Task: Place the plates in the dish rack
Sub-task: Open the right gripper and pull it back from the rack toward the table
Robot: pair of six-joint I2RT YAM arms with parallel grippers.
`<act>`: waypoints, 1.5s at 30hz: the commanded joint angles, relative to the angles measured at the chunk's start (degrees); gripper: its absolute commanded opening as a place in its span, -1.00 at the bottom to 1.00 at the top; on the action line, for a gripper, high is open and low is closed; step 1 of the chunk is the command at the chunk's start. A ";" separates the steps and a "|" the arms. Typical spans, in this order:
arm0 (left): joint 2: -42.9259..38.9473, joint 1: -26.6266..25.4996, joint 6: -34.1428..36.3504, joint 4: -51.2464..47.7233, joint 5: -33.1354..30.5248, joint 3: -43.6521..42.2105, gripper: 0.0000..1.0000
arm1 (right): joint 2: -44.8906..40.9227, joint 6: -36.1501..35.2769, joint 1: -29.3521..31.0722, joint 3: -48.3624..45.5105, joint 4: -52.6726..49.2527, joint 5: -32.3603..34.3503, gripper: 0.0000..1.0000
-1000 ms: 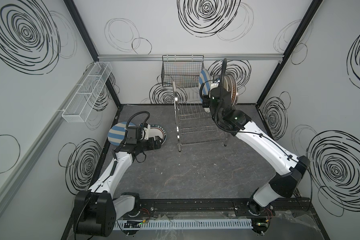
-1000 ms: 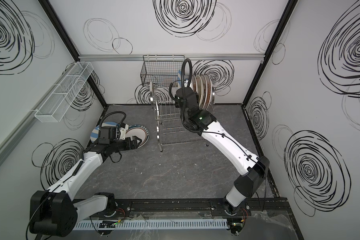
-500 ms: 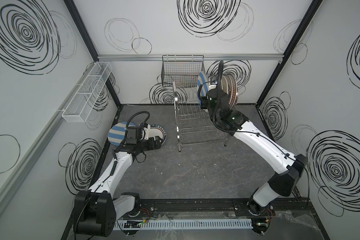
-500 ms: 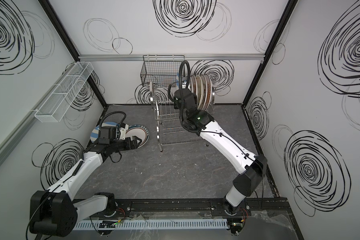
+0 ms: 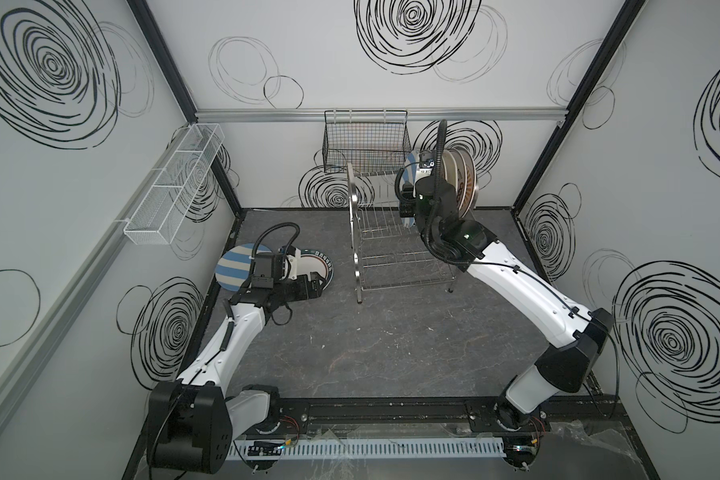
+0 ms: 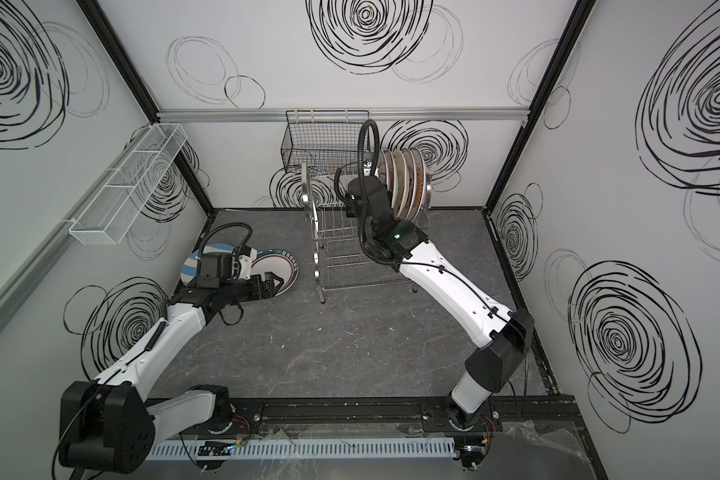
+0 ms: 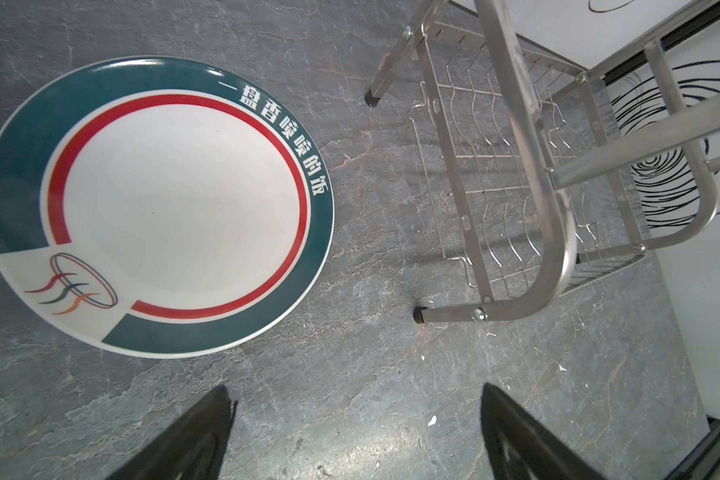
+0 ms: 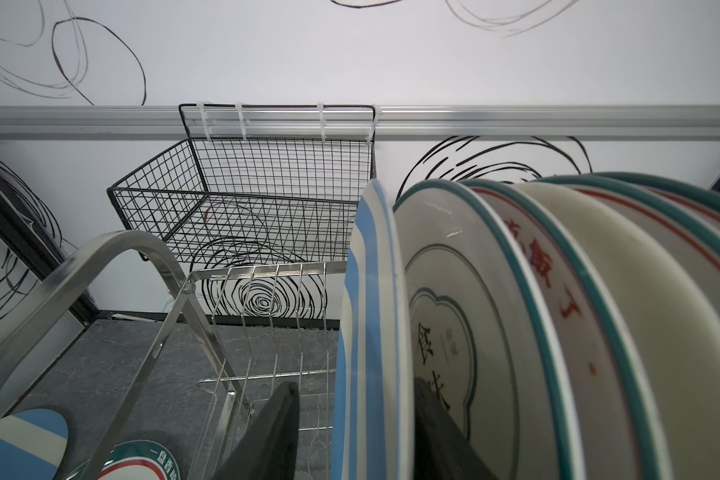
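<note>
The steel dish rack (image 5: 356,232) (image 8: 100,257) stands at the back of the table. Several plates (image 5: 466,183) (image 8: 558,332) stand on edge in its upper tier. Nearest me there is a blue-and-cream striped plate (image 8: 366,332) (image 5: 410,166). My right gripper (image 8: 356,384) is open and straddles its rim, with a gap at one finger. My left gripper (image 7: 355,388) (image 5: 314,286) hangs open and empty over the table, beside a green-rimmed plate (image 7: 154,208) (image 5: 316,266) lying flat. A second striped plate (image 5: 233,266) (image 8: 21,440) lies further left, partly hidden by my left wrist.
A black wire basket (image 5: 364,145) hangs on the back wall, just behind the rack. A long white mesh basket (image 5: 175,187) is fixed to the left wall. The rack's lower tier (image 7: 495,199) holds nothing. Bare grey table (image 5: 371,340) lies in front of the rack.
My right gripper's jaws have opened off the striped plate, which now stands in the rack's upper tier. The left arm has not moved.
</note>
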 commanded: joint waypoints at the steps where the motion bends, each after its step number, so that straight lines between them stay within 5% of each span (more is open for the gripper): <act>1: -0.22 0.44 1.08 0.87 -0.09 0.40 0.92 | -0.35 -1.47 0.57 3.65 -1.08 0.90 0.02; 11: -0.49 0.44 1.13 0.88 -0.43 0.53 0.92 | -2.63 -2.62 1.59 6.59 -3.43 -5.79 0.36; 18: -0.59 0.48 0.54 1.36 -1.09 0.26 0.92 | -10.28 -5.04 1.67 -3.19 6.22 -16.16 0.99; 34: -0.58 -4.35 -3.22 1.20 -7.92 2.51 0.92 | -30.07 -9.92 1.68 -25.10 5.68 -33.29 1.00; 45: 5.10 -9.19 -9.91 9.84 -14.31 3.61 0.92 | -45.78 -7.83 1.58 -47.95 3.15 -43.61 1.00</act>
